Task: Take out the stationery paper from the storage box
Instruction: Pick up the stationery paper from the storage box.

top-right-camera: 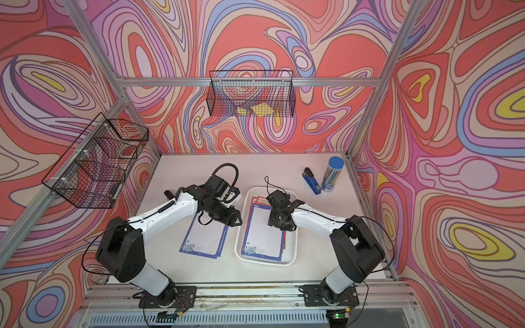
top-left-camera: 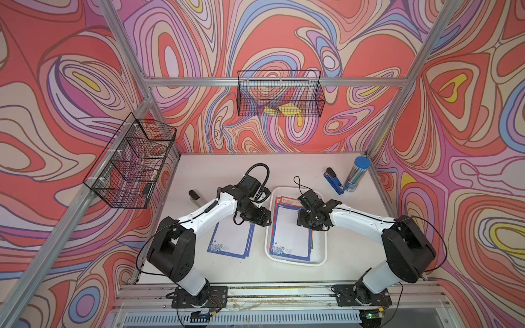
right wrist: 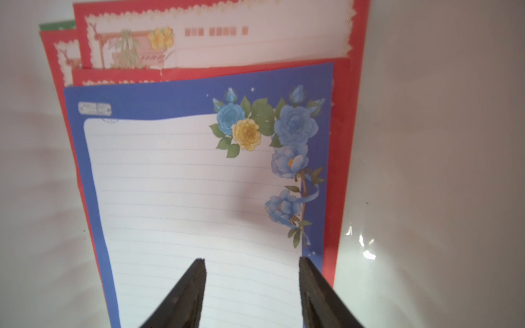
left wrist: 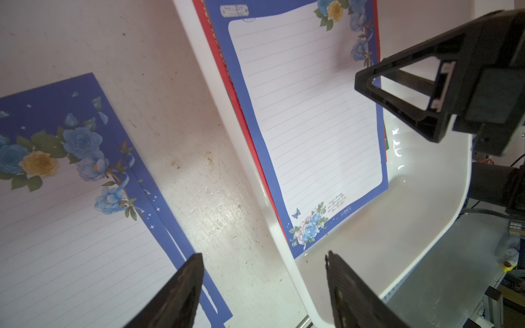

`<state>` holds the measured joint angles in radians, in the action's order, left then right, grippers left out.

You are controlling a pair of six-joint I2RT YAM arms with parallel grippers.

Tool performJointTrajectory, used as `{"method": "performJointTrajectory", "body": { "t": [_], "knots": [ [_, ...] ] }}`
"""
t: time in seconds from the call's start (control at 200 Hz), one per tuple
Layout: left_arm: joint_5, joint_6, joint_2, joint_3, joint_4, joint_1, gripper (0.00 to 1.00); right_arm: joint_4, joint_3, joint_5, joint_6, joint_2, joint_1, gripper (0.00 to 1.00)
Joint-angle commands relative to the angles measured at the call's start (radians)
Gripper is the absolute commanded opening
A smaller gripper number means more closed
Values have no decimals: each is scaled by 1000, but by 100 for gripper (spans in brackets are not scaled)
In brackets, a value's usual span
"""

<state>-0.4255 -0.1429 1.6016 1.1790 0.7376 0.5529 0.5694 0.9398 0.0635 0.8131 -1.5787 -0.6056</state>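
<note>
The storage box [top-left-camera: 295, 262] [top-right-camera: 264, 262] is a shallow white tray right of the table's middle. In it lies a stack of stationery paper [top-left-camera: 289, 233] [top-right-camera: 261, 233] with a blue-bordered floral sheet [right wrist: 184, 184] [left wrist: 306, 113] on top. Red-bordered sheets [right wrist: 227, 37] and a green edge [right wrist: 56, 25] show beneath it. More blue-bordered sheets [top-left-camera: 230, 238] [top-right-camera: 203, 238] [left wrist: 71, 227] lie on the table left of the box. My right gripper [top-left-camera: 304, 221] [right wrist: 252, 259] is open just above the top sheet in the box. My left gripper [top-left-camera: 264, 220] [left wrist: 264, 255] is open over the gap between the table sheets and the box rim.
A blue stapler [top-left-camera: 333, 181] and a tube with a blue cap [top-left-camera: 356, 174] stand at the back right. Black wire baskets hang on the back wall [top-left-camera: 279, 93] and the left wall [top-left-camera: 130, 162]; the back one holds yellow paper pieces [top-left-camera: 284, 109]. A black-handled tool [top-left-camera: 194, 196] lies at the left.
</note>
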Motion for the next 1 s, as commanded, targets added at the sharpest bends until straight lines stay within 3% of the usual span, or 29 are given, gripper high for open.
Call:
{"method": "performJointTrajectory", "body": {
  "t": [0.0, 0.436, 0.996],
  "knots": [
    [5, 16, 20, 30, 39, 8, 72, 40, 6, 63, -9, 1, -1, 63],
    [3, 16, 23, 30, 39, 12, 72, 23, 17, 30, -23, -66, 13, 66],
    [6, 19, 38, 36, 49, 15, 72, -35, -18, -25, -36, -4, 13, 53]
  ]
}}
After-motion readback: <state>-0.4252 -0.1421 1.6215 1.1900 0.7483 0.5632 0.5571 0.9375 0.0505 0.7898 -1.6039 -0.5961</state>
